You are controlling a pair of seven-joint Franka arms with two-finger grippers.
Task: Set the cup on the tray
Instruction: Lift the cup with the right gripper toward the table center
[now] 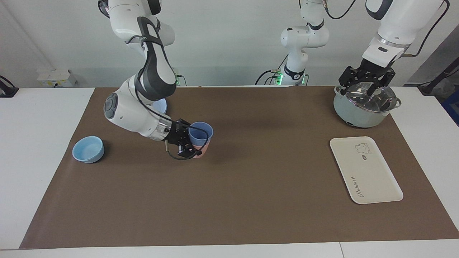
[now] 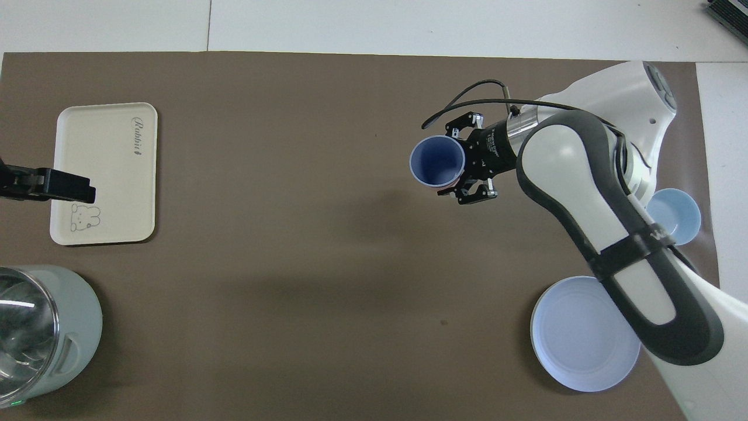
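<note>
Brown mat [image 1: 251,179], right gripper [image 1: 192,143] clasping cup [image 1: 200,133] atop pink tumbler [image 1: 202,152], tray [image 1: 365,170] well apart.

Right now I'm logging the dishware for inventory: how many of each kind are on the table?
Cups: 2, blue cup in the right gripper, pink cup under it
Bowls: 1
Plates: 1
Trays: 1
Lidded pots: 1
Total: 6

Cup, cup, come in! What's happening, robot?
Right gripper shut on cup, lifted with pink cup. Left gripper waits over tray. Tray bare, path open.
</note>
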